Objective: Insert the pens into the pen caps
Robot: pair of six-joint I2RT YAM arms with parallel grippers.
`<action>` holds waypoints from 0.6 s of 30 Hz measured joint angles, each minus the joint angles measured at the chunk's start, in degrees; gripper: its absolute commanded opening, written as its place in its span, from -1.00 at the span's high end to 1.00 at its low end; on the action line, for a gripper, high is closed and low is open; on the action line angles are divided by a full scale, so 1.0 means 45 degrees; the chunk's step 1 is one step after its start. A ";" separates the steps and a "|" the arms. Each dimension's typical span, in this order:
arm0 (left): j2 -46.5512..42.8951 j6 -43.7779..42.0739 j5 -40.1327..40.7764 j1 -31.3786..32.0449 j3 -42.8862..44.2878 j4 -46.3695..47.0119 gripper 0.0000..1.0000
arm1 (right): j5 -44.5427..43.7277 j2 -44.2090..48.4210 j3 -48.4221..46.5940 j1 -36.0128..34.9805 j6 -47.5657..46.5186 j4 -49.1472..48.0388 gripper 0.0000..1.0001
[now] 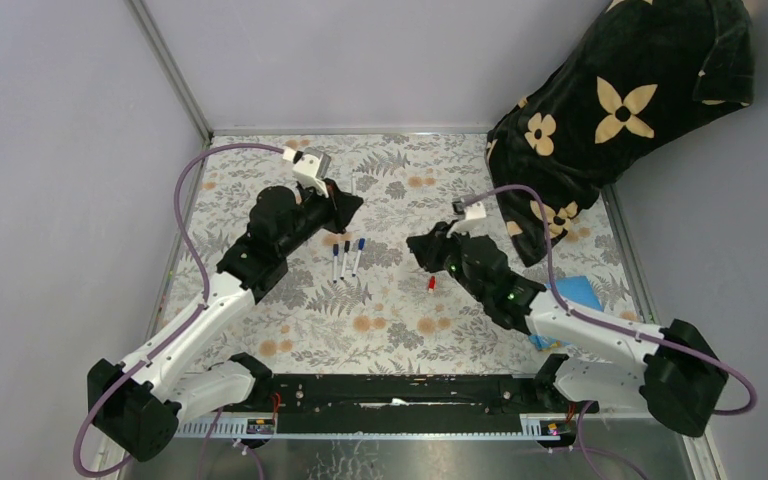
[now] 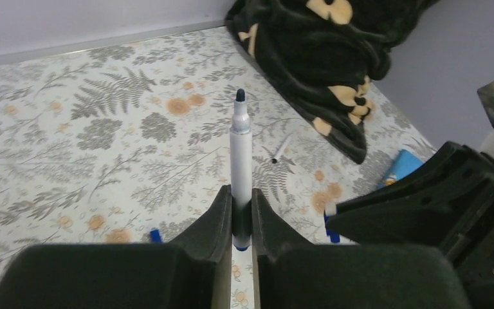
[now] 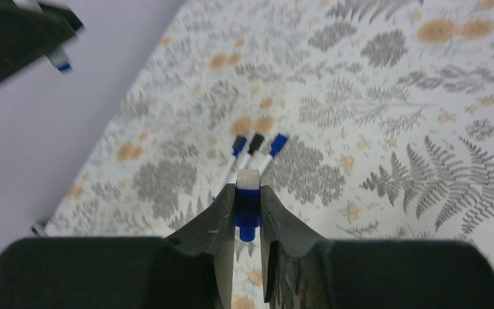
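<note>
Capping looks to be in hand: the left gripper (image 2: 239,199) is clamped on 1 bare-tipped pen (image 2: 240,148) raised off the bench (image 1: 380,340), the right gripper (image 3: 247,196) is clamped on a blue cap (image 3: 247,214), so next the tip must line up with the cap's mouth.

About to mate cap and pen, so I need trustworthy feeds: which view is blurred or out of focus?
Left wrist view: held pen crisp. Right wrist view: blue cap in the right gripper fairly sharp, capped pens beyond soft. Top view: even light, no glare.
</note>
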State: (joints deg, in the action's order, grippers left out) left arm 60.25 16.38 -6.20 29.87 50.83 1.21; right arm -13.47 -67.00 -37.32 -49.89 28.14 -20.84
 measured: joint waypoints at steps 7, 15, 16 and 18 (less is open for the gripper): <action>0.0005 0.0102 -0.2161 -0.0005 -0.0039 0.0690 1.00 | -0.1365 0.1481 0.1545 0.0000 0.0194 -0.3852 1.00; 0.0325 0.0219 -0.3827 0.0189 -0.0039 0.1078 1.00 | -0.2200 0.1579 0.2123 0.0000 0.0034 -0.8529 1.00; 0.0374 0.0219 -0.3973 0.0233 -0.0039 0.1088 1.00 | -0.2191 0.1433 0.2118 0.0000 -0.0049 -0.9141 1.00; 0.0510 0.0219 -0.4347 0.0359 -0.0039 0.1107 1.00 | -0.2079 0.0976 0.2118 0.0000 -0.0243 -1.0540 1.00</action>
State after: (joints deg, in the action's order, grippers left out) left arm 62.54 17.37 -25.76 31.48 50.65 6.20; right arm -22.83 -62.61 -27.79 -49.89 27.05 -68.27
